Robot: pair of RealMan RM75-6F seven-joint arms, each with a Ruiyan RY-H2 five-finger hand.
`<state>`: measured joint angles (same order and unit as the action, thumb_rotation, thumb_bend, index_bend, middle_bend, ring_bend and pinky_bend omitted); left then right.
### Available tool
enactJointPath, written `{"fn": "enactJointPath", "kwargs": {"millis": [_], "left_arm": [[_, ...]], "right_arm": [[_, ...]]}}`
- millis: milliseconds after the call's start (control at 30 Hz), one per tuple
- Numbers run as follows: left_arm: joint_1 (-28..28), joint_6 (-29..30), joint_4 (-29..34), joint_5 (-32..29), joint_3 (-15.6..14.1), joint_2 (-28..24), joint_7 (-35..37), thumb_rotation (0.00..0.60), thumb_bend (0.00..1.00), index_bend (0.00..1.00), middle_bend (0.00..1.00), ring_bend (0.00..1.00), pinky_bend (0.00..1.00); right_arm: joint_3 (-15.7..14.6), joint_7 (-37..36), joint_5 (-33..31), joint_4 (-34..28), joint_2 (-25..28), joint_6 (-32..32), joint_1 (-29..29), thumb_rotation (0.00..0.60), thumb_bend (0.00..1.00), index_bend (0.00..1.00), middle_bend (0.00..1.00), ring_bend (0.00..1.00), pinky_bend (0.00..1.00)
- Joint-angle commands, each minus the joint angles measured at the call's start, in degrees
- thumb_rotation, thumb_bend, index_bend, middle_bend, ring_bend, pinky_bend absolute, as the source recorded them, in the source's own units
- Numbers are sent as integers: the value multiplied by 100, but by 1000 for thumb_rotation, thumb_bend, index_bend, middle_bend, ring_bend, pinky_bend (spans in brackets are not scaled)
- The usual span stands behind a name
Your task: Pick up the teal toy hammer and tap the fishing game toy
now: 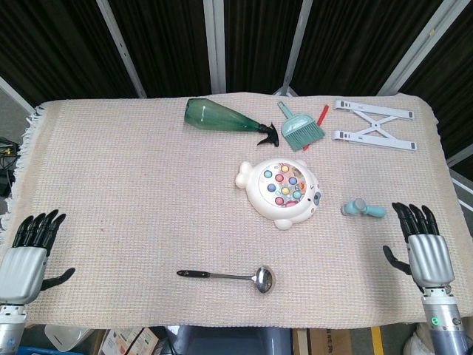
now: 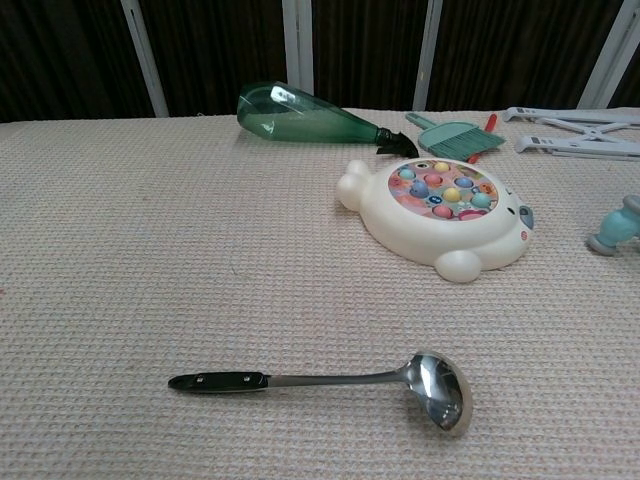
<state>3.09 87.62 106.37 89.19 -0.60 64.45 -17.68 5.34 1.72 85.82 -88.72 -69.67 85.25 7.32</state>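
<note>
Both hands empty, fingers apart, at the near counter edge.
Right hand (image 1: 428,254) just short of teal toy hammer (image 1: 363,209); left hand (image 1: 24,257) well apart. Hammer lying right of white fishing game toy (image 1: 281,191); steel ladle (image 1: 233,276) nearer.

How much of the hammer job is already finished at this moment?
Nothing is done yet. The teal toy hammer lies on the cloth beside the white fishing game toy. Both the right hand and left hand are open and empty. Grasping, lifting and tapping all remain.
</note>
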Motion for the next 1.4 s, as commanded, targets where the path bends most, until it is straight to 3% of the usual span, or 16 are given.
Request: {"fn": "enactJointPath", "kwargs": {"millis": [33,167,400,700,1100,1400], "left_arm": [[-19,24,-27,33,-14,-5,49,600,106,0,0,0,0],[3,1,-50,99,-18,-17,94,600,106,0,0,0,0],[76,-103,-16,125,6,-63,102,600,106,0,0,0,0],[138,-229,62,45,39,-111,49,600,106,0,0,0,0],[242,-416,5,-66,83,-85,95,600,106,0,0,0,0],[269,-434,-55,-58,89,-63,142,600,106,0,0,0,0]], "right_arm": [[40,-36,19,-4,58,-7,25,600,328,10,124,88,0],[159,-196,-69,23,212,-397,277,600,328,7,123,88,0],[403,-540,-648,330,339,-1848,1018,600,328,52,123,99,0],[488,-710,-1282,1310,-224,-3157,1686,600,328,139,137,127,0],[418,-579,-1690,1941,-629,-3714,1939,600,328,240,198,178,0],[416,-541,-1894,2290,-867,-3943,2059,600,328,250,227,199,0]]}}
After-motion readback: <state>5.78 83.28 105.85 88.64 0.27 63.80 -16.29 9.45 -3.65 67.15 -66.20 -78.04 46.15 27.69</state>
